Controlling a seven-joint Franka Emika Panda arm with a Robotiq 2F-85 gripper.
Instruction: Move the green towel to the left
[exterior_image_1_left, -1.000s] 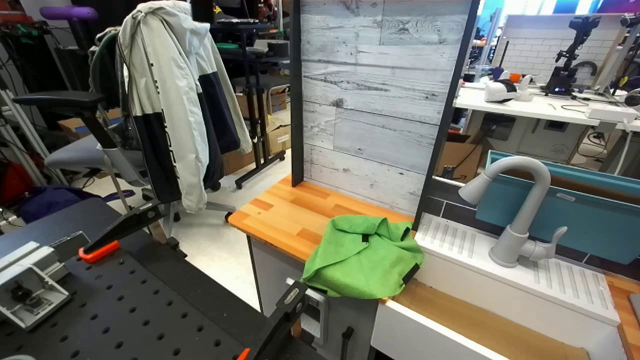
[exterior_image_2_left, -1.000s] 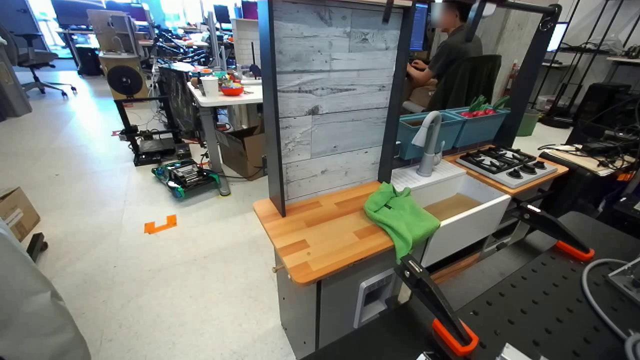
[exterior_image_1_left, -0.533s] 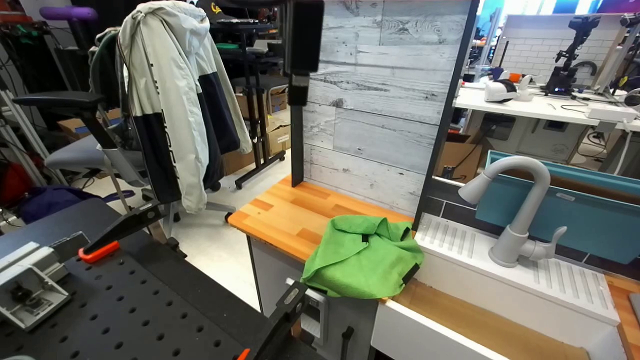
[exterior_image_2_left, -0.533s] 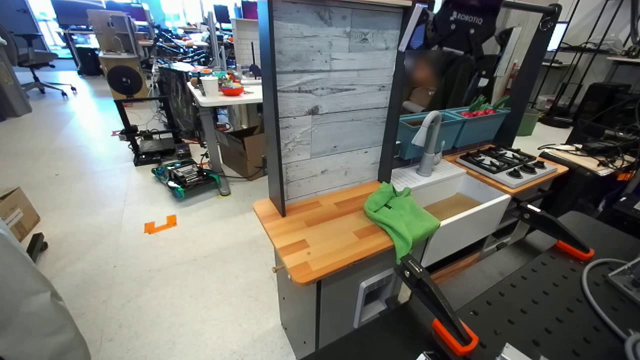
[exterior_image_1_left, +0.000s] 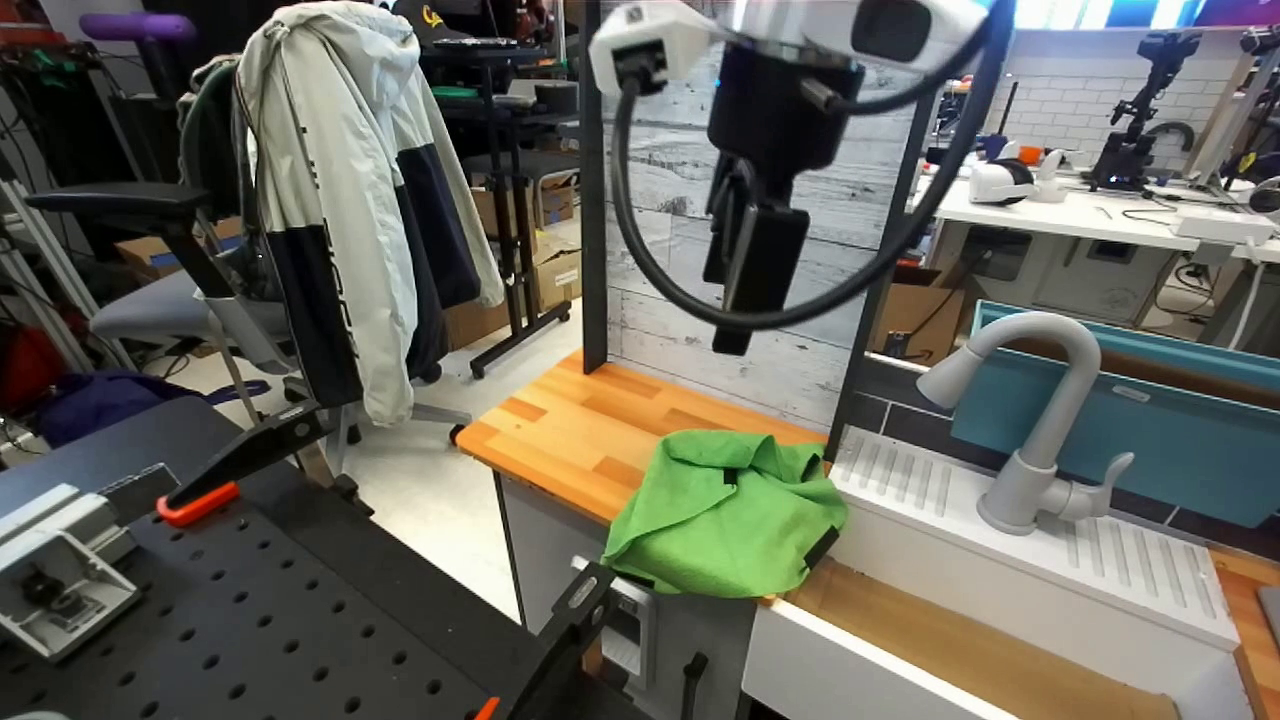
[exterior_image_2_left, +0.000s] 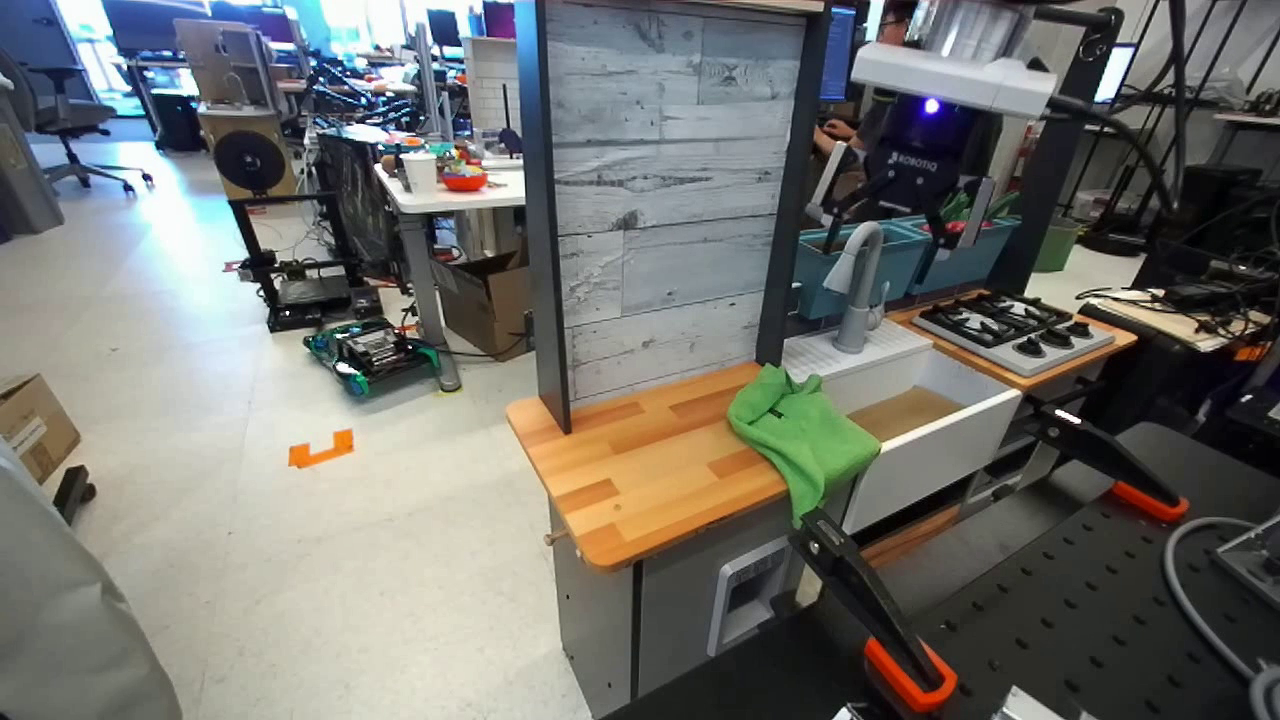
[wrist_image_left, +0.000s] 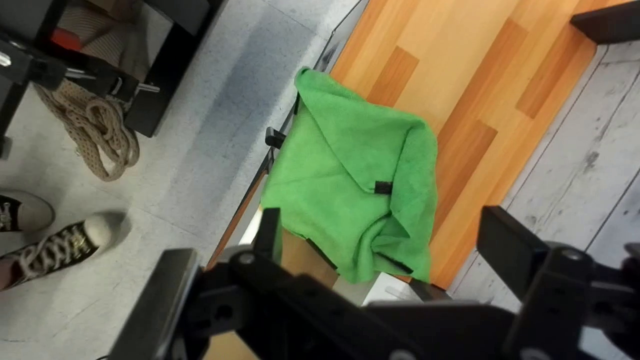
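Wrist view: towel (wrist_image_left: 350, 175) lengthwise toward upper left.

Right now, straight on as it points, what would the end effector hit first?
Probably the green towel: it shows ahead of the open end effector in the wrist view; depth unclear.

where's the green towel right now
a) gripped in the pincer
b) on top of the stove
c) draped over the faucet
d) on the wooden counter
d, since both exterior views show the green towel lying on the wooden counter and drooping past its edge, while the open pincer holds nothing.
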